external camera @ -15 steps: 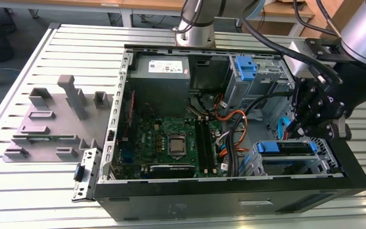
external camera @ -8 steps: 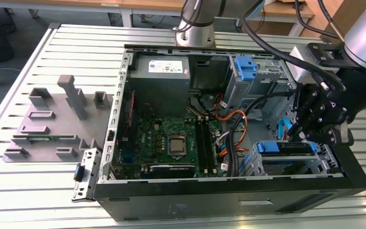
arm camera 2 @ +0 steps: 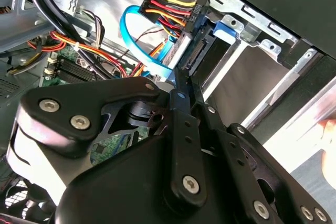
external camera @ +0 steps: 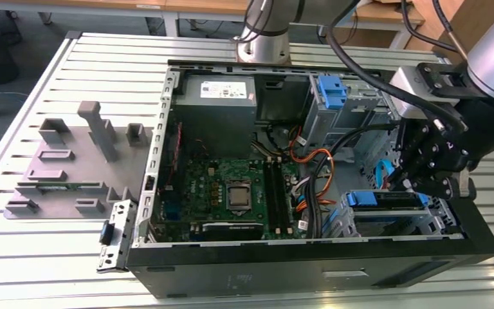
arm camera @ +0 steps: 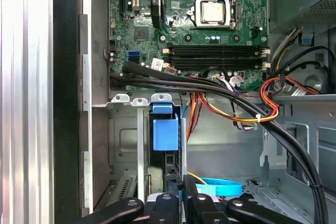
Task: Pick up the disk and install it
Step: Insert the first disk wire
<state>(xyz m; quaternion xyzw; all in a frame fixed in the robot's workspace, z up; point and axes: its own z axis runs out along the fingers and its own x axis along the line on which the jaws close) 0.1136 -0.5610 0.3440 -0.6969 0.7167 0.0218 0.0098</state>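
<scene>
The disk, framed by blue plastic rails, lies in the drive bay at the front corner of the open computer case, on the exterior view's right. My gripper hangs right over that bay. In the first wrist view the disk's blue tab stands just beyond my gripper. Its fingers are a little apart. In the second wrist view my gripper touches the connector end of the disk. A plug with red, yellow and black wires sits at that end.
The case holds a motherboard, a grey power-supply box and a second blue bracket in the upper bay. Thick black cables and a blue data cable run close to the bay. A grey slotted fixture stands on the table beside the case.
</scene>
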